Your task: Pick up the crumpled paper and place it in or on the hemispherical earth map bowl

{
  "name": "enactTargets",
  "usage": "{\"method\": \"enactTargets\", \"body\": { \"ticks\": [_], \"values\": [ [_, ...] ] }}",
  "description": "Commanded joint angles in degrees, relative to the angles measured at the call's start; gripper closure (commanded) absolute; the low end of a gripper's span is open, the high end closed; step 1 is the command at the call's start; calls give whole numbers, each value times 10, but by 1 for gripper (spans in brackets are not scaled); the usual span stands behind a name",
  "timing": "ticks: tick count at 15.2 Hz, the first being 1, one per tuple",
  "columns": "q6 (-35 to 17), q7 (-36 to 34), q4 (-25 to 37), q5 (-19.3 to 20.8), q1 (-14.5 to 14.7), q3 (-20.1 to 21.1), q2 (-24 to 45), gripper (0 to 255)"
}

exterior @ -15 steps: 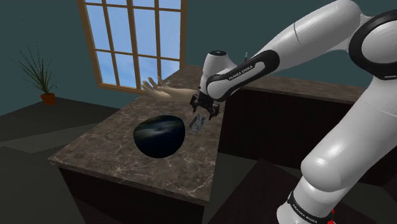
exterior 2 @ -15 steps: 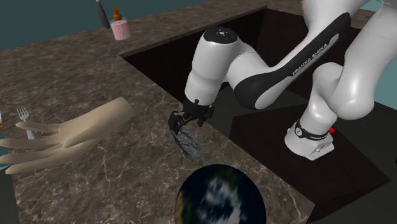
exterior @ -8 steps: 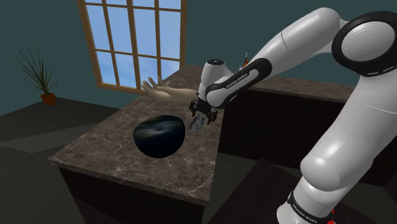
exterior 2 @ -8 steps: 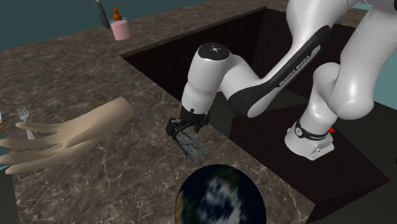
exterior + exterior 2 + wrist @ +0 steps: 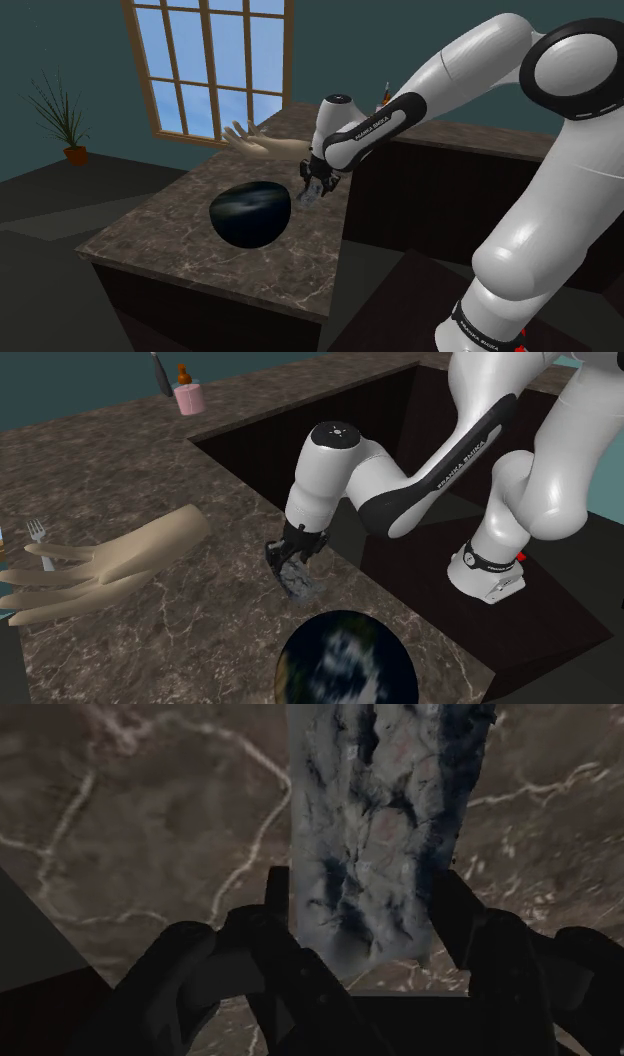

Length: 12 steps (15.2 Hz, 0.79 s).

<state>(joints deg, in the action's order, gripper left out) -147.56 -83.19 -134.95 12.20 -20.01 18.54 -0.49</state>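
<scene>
Counter (image 5: 165, 245), brown veined stone. Item one, crumpled paper (image 5: 375, 824): a grey-white strip with dark creases, near the counter's edge, just beside the bowl (image 5: 250, 212) on the shoulder view's right. Whether its lower end touches the stone cannot be told. Item two, bowl: a dark half-globe with a blue and white map pattern, resting on the counter, at the bottom of the second exterior view. Item three, gripper (image 5: 362, 904): black, pointing down over the paper, its two fingers pressed against the strip's opposite sides and clamped on it. Other items: a pale hand-shaped model (image 5: 110, 567) lying on the counter well apart from the paper, a fork (image 5: 38, 532) just beyond it, a pink cup (image 5: 189, 399) at the far edge, a window (image 5: 215, 60) and a potted plant (image 5: 65, 125).
</scene>
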Motion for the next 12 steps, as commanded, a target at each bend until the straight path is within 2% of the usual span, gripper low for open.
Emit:
{"method": "enactTargets", "body": {
  "ticks": [1, 9, 12],
  "values": [
    [0, 0, 0, 0, 0, 0, 0, 255],
    [0, 0, 0, 0, 0, 0, 0, 255],
    [22, 13, 8, -15, 1, 0, -16, 255]
  ]
}}
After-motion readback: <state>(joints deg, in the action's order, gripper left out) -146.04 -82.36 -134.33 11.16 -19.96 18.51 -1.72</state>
